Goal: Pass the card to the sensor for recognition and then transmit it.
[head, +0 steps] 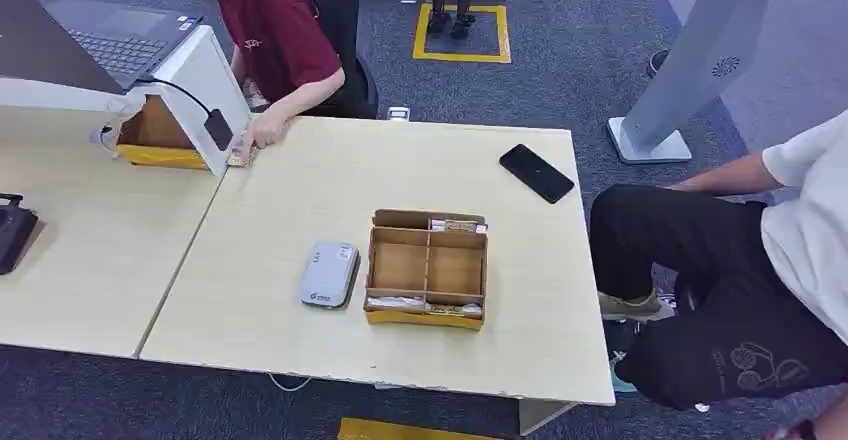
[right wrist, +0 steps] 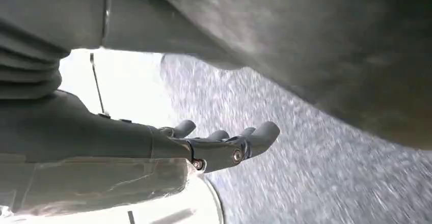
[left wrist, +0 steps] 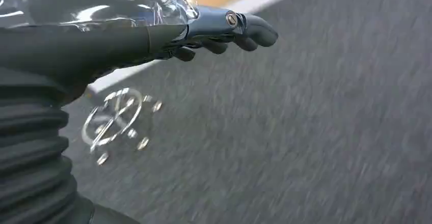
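A brown cardboard box (head: 428, 268) with dividers sits mid-table in the head view. Cards lie in its far strip (head: 458, 226) and its near strip (head: 410, 303). A small grey sensor (head: 330, 274) lies flat just left of the box. My left hand (left wrist: 224, 30) hangs over grey carpet in the left wrist view, fingers loosely extended and holding nothing. My right hand (right wrist: 224, 145) also hangs low in the right wrist view, fingers spread and empty.
A black phone (head: 537, 172) lies at the table's far right. At the far left a person in a red shirt rests a hand (head: 262, 135) by a white laptop stand (head: 205, 80). Another person (head: 740, 270) sits close to the right edge.
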